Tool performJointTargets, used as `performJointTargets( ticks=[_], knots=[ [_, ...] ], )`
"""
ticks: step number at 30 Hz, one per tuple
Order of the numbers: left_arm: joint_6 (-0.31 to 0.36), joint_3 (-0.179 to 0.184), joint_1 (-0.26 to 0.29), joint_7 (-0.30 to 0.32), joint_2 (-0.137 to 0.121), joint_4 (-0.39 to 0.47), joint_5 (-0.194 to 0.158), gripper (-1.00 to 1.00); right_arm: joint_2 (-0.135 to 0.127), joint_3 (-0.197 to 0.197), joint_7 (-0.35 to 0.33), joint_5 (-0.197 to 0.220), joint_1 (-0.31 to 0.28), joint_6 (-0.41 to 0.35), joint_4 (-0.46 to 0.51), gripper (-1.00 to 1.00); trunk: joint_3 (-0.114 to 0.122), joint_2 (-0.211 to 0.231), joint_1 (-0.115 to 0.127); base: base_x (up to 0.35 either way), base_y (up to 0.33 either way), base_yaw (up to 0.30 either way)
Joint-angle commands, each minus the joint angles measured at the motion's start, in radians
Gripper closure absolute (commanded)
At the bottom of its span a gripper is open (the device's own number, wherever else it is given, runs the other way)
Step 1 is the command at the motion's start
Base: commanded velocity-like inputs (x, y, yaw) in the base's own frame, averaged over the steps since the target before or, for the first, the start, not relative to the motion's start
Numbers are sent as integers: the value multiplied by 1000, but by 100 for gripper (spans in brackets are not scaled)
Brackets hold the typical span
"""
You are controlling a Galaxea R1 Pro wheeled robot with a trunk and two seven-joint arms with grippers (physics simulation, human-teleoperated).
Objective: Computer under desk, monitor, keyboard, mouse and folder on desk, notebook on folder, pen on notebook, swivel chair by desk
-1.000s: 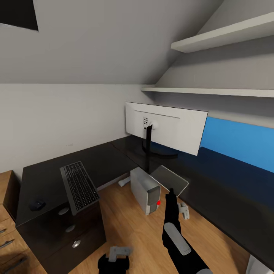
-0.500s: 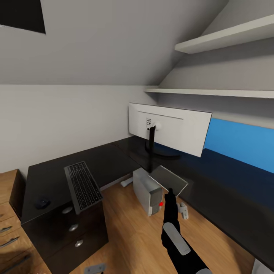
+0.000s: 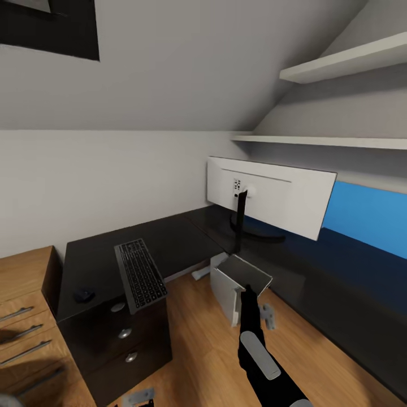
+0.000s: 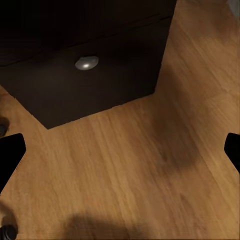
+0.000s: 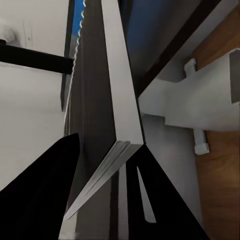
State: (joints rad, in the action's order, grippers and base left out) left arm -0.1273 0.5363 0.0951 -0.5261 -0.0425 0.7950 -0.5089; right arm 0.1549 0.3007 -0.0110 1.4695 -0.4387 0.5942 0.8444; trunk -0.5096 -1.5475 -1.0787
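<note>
Head view has the right gripper point(image 3: 247, 290) clamped on a corner of the notebook point(image 3: 237, 281), which is tilted and sits at the desk's point(image 3: 186, 240) inner edge, below the monitor point(image 3: 271, 198) standing at the desk's corner. Keyboard point(image 3: 140, 274) overhangs the desk's front edge above the drawers, mouse point(image 3: 83, 294) near the left edge, while the left gripper point(image 4: 120, 150), fingers spread and empty, hangs over wooden floor point(image 4: 150, 165) beside the lowest drawer knob point(image 4: 86, 63).
</note>
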Motion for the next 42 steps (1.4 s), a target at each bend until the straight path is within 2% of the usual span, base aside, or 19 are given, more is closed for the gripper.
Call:
performJointTargets(
  ticks=[1, 3, 4, 7, 19, 33, 42],
  knots=[
    [-25, 8, 2, -7, -1, -3, -11, -100, -1, 3, 1, 6, -1, -3, 1, 100, 0, -1, 0, 0, 0, 194],
    [-54, 9, 2, -5, 0, -12, -10, -100, 0, 4, 3, 6, -1, -21, 1, 100, 3, -1, 0, 0, 0, 197],
    [-90, 11, 2, -4, 1, -23, -9, -100, 0, 4, 8, 6, -1, -51, 1, 100, 4, -1, 0, 0, 0, 209],
    [-108, 11, 2, -4, 1, -28, -8, -100, -1, 4, 20, 6, -1, -73, 1, 100, 7, -1, 0, 0, 0, 215],
    [-118, 11, 2, -9, 1, -32, -8, -100, -1, 4, 39, 6, -1, -91, 2, 100, 19, -1, 0, 0, 0, 219],
    [-117, 11, 2, -10, 2, -35, -9, -100, -4, -2, 39, 4, -2, -154, 1, 100, 32, -1, 0, 2, 0, 226],
    [-114, 13, 2, -5, 3, -39, -8, -100, -9, -10, 30, 1, -2, -149, 6, 100, 35, -1, 0, 192, 0, 96]
  ],
)
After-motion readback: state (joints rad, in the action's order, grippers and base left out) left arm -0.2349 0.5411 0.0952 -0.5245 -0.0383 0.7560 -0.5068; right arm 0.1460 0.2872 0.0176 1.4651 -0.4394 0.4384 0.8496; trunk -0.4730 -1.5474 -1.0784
